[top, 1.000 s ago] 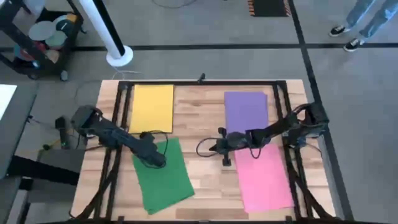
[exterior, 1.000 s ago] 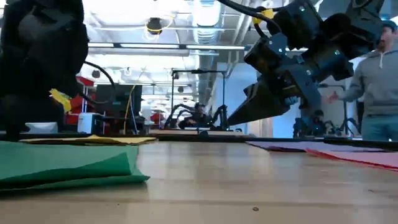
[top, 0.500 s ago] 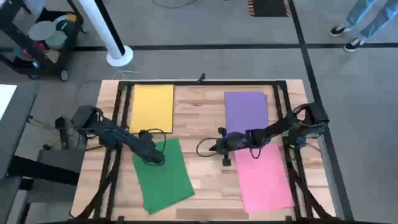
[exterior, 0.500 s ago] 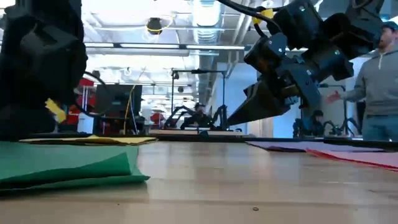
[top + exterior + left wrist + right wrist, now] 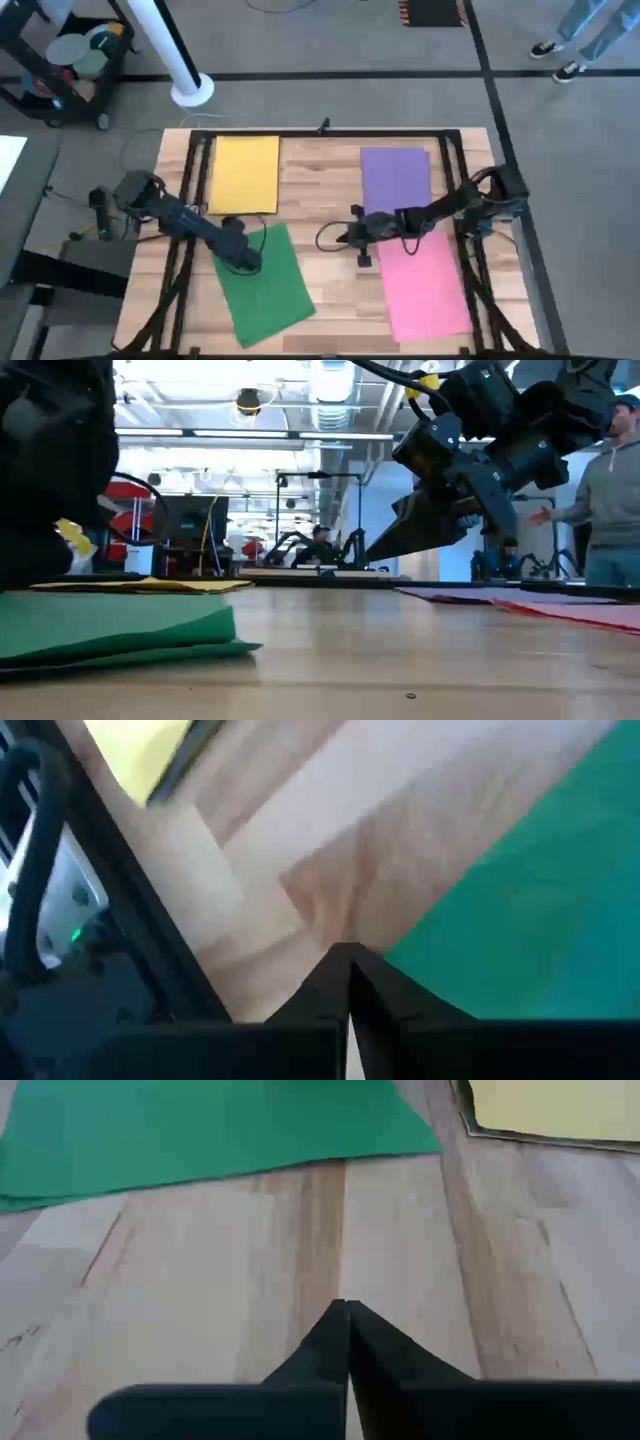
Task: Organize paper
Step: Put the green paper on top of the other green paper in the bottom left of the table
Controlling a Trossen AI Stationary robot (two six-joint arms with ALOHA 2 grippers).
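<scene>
Four sheets of paper lie flat on the wooden table: yellow (image 5: 245, 173) at the far left with a dark edge (image 5: 466, 1118) under it, purple (image 5: 395, 178) at the far right, pink (image 5: 422, 283) at the near right, and green (image 5: 265, 285) at the near left, askew. My left gripper (image 5: 247, 262) is shut, with its tips down on the green sheet's far left part. My right gripper (image 5: 343, 238) is shut and hangs above bare wood at the table's middle (image 5: 372, 552), between the green and pink sheets. My left gripper presses its shut fingertips (image 5: 347, 958) down on the green sheet right at its left edge (image 5: 400, 955), near the far corner. The fingers slant steeply down from the table's left side. The sheet lies flat on the wood.
Black frame rails (image 5: 175, 280) run along the table's left and right sides, and cables (image 5: 325, 238) loop near the right gripper. A person (image 5: 605, 510) stands beyond the table's far right. Bare wood (image 5: 335, 290) shows between the green and pink sheets.
My left gripper has shifted slightly toward the near left, staying shut on the green sheet. The sheet has slid with it and turned a little; in the low view its near corner has moved toward the table's right.
</scene>
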